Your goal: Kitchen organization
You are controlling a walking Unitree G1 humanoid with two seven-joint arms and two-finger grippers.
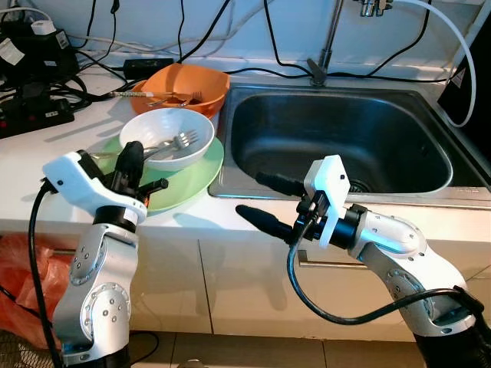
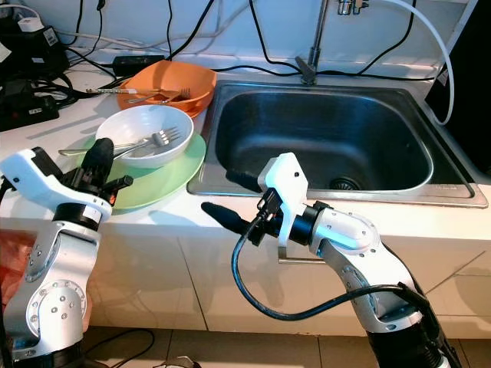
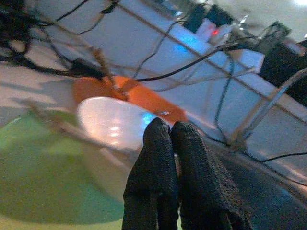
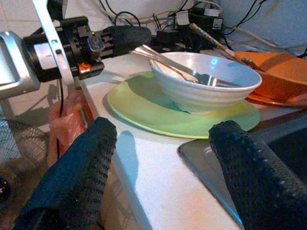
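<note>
A white bowl [image 1: 165, 138] with a fork [image 1: 181, 140] in it sits on a green plate [image 1: 204, 165] on the white counter, left of the sink. Behind it is an orange bowl [image 1: 207, 84] holding utensils. My left gripper [image 1: 131, 149] hovers over the plate's left rim beside the white bowl, its fingers [image 3: 165, 143] shut together with nothing between them. My right gripper [image 1: 249, 193] is open at the counter's front edge near the sink's front left corner, pointing toward the plate [image 4: 144, 108] and bowl [image 4: 206, 91].
The steel sink [image 1: 337, 138] with its faucet [image 1: 326, 54] takes up the right of the counter. Power strips and tangled cables [image 1: 34, 77] lie at the back left. An orange plastic bag [image 1: 15, 268] hangs below the counter on the left.
</note>
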